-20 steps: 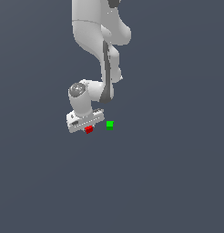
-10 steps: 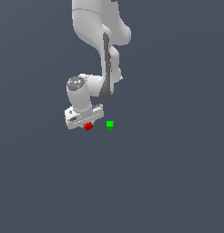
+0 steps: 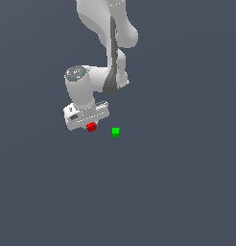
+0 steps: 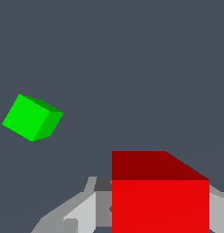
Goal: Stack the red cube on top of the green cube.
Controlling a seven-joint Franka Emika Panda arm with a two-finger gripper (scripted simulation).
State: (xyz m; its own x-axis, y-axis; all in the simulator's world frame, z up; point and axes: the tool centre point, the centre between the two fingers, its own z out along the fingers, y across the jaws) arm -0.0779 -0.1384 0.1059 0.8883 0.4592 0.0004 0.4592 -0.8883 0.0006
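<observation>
The red cube [image 3: 91, 127] hangs just under the white gripper [image 3: 90, 126], which is shut on it and holds it off the grey floor. In the wrist view the red cube [image 4: 160, 195] fills the space between the grey fingers [image 4: 77, 214], close to the camera. The green cube [image 3: 115, 131] rests alone on the floor, a short way toward the exterior view's right of the held cube. Seen from the wrist, the green cube [image 4: 33, 117] lies apart from the red one, with nothing touching it.
The white arm [image 3: 108, 43] comes down from the top of the exterior view above both cubes. Plain dark grey floor [image 3: 177, 192] spreads all around.
The gripper has risen slightly, carrying the red cube up with it. The green cube has stayed where it was.
</observation>
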